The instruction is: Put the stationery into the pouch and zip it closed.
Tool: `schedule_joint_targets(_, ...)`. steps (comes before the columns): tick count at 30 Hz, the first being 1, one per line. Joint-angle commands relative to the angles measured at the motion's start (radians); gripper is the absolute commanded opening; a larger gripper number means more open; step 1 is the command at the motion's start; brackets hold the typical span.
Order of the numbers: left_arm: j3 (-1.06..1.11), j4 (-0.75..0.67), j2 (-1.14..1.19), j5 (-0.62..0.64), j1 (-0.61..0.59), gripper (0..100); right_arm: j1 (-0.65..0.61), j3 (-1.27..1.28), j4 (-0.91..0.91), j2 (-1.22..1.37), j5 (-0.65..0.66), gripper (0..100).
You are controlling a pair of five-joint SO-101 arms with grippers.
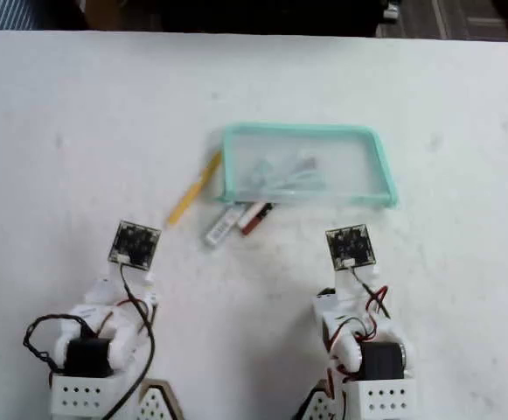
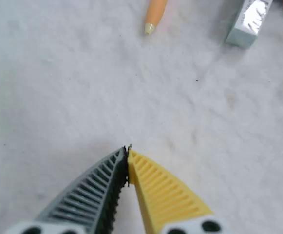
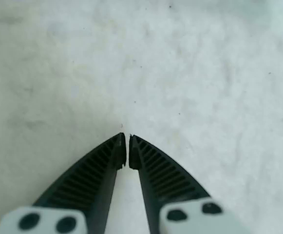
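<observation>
1. The pouch (image 1: pixel 299 128), teal-edged and translucent, lies flat at the centre of the high view, with pale stationery (image 1: pixel 284 179) showing inside it.
2. An orange pen (image 1: pixel 194 188) lies slanted just beside its left end. A silver stick (image 1: pixel 221 226) and a red-brown stick (image 1: pixel 255 217) lie at its lower left corner.
3. The left gripper (image 2: pixel 128 153), at lower left, has its fingers pressed together on nothing, over the table (image 1: pixel 61 131).
4. The right gripper (image 3: pixel 127 146), at lower right, has its tips together and holds nothing.
</observation>
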Motion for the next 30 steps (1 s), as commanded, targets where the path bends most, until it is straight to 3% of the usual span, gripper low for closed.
schedule_joint_targets(1, -0.002, 0.008, -0.01, 0.0, -0.008, 2, -0.005, 0.009, 0.005, 0.001, -0.011, 1.7)
schedule_joint_targets(19, -0.002, 0.008, -0.01, 0.0, -0.008, 2, -0.012, 0.009, -0.018, -0.001, -0.012, 1.8)
schedule_joint_targets(21, -0.002, 0.008, -0.01, -0.002, -0.007, 2, -0.013, 0.009, -0.116, -0.001, -0.012, 1.8)
schedule_joint_targets(26, -0.002, 0.008, -0.01, -0.002, -0.004, 2, -0.09, 0.009, -0.602, 0.001, -0.012, 1.8)
schedule_joint_targets(30, -0.002, 0.008, -0.01, -0.002, -0.005, 2, -0.163, 0.009, -0.687, 0.007, -0.015, 1.8)
